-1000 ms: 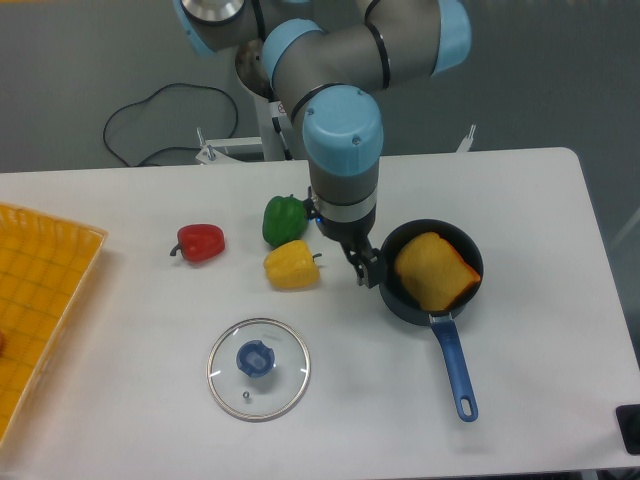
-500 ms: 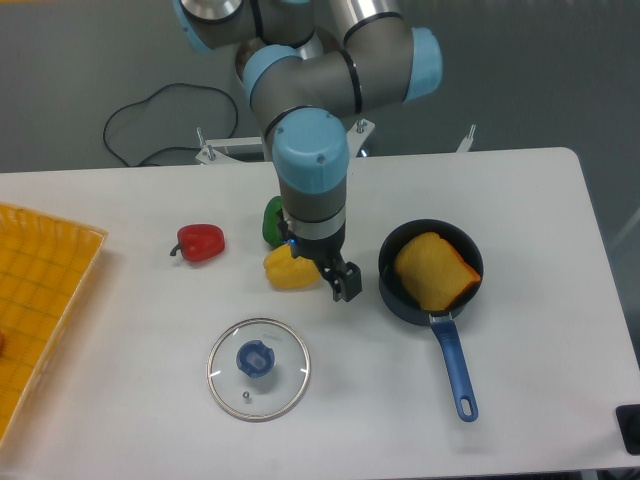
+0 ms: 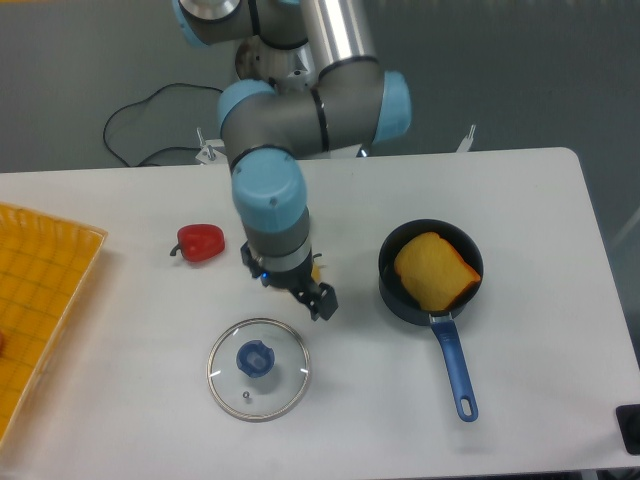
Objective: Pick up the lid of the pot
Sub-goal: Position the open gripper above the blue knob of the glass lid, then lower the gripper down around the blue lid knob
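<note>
Gripper: I have the fingers apart with nothing between them; the gripper (image 3: 288, 284) hangs on the far side of the lid, slightly right.
Pot lid: the clear lid (image 3: 286, 382) lies on the table, left and near of the black pan (image 3: 388, 284).
Knob: blue (image 3: 255, 359), my likely grasp point.
Approach: I'd move near and slightly left, centre over the knob, then descend straight.
Care: close squarely below its top, lift level; glass could tip.

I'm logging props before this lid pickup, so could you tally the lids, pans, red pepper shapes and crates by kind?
Clear round lid with blue knob: 1
Round black pan with blue handle: 1
Red pepper-shaped item: 1
Yellow crate, cut off by the picture's edge: 1
Total: 4
</note>
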Controlling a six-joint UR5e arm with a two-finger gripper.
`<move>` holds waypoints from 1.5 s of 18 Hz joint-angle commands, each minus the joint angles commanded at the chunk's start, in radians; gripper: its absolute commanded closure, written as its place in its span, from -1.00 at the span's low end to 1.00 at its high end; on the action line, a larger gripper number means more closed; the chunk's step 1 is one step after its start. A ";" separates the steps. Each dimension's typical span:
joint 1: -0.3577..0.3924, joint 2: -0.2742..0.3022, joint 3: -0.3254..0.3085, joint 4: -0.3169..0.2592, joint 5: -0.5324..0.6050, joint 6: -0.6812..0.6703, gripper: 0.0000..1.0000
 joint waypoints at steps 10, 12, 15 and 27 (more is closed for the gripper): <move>-0.028 -0.085 0.022 0.067 -0.029 -0.005 -1.00; -0.026 -0.091 0.022 0.077 -0.037 -0.005 -1.00; -0.026 -0.104 0.020 0.115 -0.072 -0.008 -1.00; -0.026 -0.124 0.022 0.123 -0.069 -0.006 -1.00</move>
